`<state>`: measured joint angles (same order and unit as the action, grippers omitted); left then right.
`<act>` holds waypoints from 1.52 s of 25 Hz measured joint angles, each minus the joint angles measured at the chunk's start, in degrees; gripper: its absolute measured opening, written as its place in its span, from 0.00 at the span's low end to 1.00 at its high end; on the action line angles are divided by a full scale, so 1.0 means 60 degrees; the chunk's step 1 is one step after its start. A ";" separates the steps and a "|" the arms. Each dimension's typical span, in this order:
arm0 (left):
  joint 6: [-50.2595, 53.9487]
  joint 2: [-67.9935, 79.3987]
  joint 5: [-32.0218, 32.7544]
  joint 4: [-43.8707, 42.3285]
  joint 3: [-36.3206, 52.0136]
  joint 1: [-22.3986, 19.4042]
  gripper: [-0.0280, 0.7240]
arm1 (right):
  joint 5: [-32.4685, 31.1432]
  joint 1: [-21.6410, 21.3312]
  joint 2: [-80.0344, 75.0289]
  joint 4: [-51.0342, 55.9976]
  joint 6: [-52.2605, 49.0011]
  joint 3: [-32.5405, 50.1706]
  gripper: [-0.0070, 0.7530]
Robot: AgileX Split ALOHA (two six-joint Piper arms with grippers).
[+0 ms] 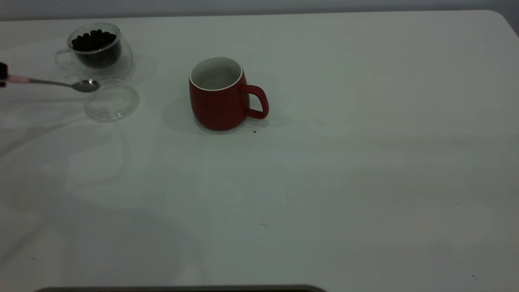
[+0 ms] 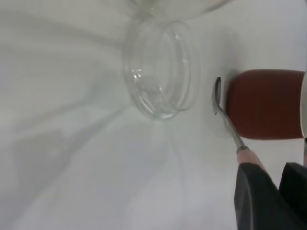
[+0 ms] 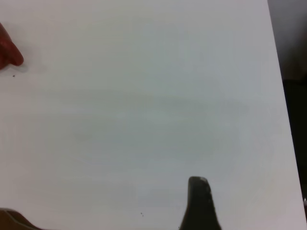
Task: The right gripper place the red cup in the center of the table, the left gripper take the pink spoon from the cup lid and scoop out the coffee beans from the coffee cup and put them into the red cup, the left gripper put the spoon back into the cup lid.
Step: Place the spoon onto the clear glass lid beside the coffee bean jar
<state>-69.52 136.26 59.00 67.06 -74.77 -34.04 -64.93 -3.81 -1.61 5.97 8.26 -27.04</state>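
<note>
Exterior view shows the left gripper (image 1: 3, 75) clenched on the pink spoon (image 1: 61, 83) by its handle tip, bowl hovering just above the cup lid (image 1: 111, 100) near the coffee cup (image 1: 96, 50), so a loose, far-end hold could let it twist.

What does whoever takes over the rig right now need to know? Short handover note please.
Left gripper: at the table's far left edge, shut on the spoon by its pink handle; the bowl is raised beside the lid, looks empty.
Right gripper: off to the right over bare table; only one finger shows, holding nothing visible.
Red cup: upright near the centre, handle to the right, no beans visible inside.
Coffee cup: behind the lid, full of beans.
Done: red cup placed, spoon lifted off the lid, scooping.
Left: return the spoon to the lid.
</note>
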 joint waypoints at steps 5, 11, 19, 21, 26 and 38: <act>-0.0388 0.0460 -0.0208 0.0475 0.0000 0.0000 0.20 | 0.0000 0.0000 0.0000 0.0000 0.0000 0.0000 0.79; -0.0644 0.0806 -0.0585 0.0693 0.0000 0.0172 0.20 | 0.0000 0.0000 0.0000 0.0000 0.0000 0.0000 0.79; -0.1156 0.1143 -0.0939 0.1500 -0.0009 0.0780 0.20 | 0.0000 0.0000 0.0000 0.0000 0.0000 0.0000 0.79; -0.1155 0.1143 -0.0958 0.1608 -0.0009 0.0835 0.20 | 0.0000 0.0000 0.0000 0.0000 0.0000 0.0000 0.79; -0.1191 0.1250 -0.1040 0.1956 -0.0009 0.1101 0.20 | 0.0000 0.0000 0.0000 0.0000 0.0000 0.0000 0.79; -0.1191 0.1655 -0.1045 0.2631 -0.0009 0.1294 0.20 | 0.0000 0.0000 0.0000 0.0000 0.0000 0.0000 0.79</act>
<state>-76.66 146.19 52.73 82.85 -74.83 -26.27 -64.93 -3.81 -1.61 5.97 8.26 -27.04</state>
